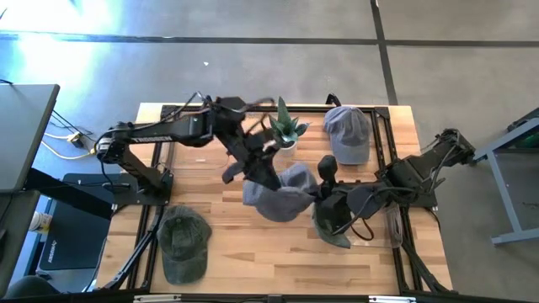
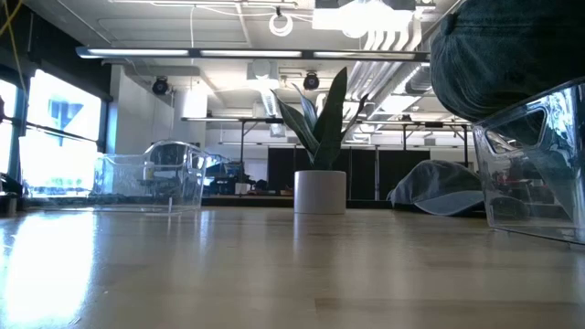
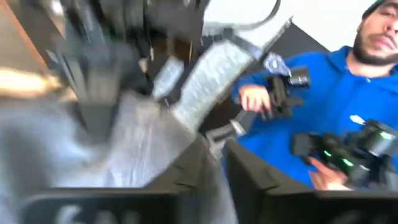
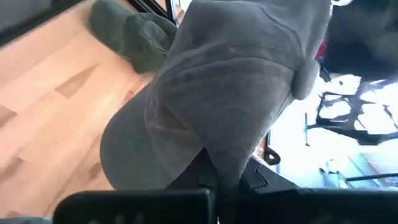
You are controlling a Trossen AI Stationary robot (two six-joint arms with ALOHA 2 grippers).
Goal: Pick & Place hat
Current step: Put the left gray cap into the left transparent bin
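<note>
Hat (image 1: 282,200) just in front of the potted plant (image 1: 286,130) — soft, light, floppy cloth, pinched by the closed right gripper, with the left (image 1: 271,181) one against it — best grabbed at the stiffer brim.

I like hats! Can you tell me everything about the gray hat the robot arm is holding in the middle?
The gray hat is a soft cloth cap, crumpled and sagging, with stitched seams and a brim. It hangs over the middle of the wooden table. The right gripper has its jaws shut on a fold of it. The left gripper is right against it from the other side.
</note>
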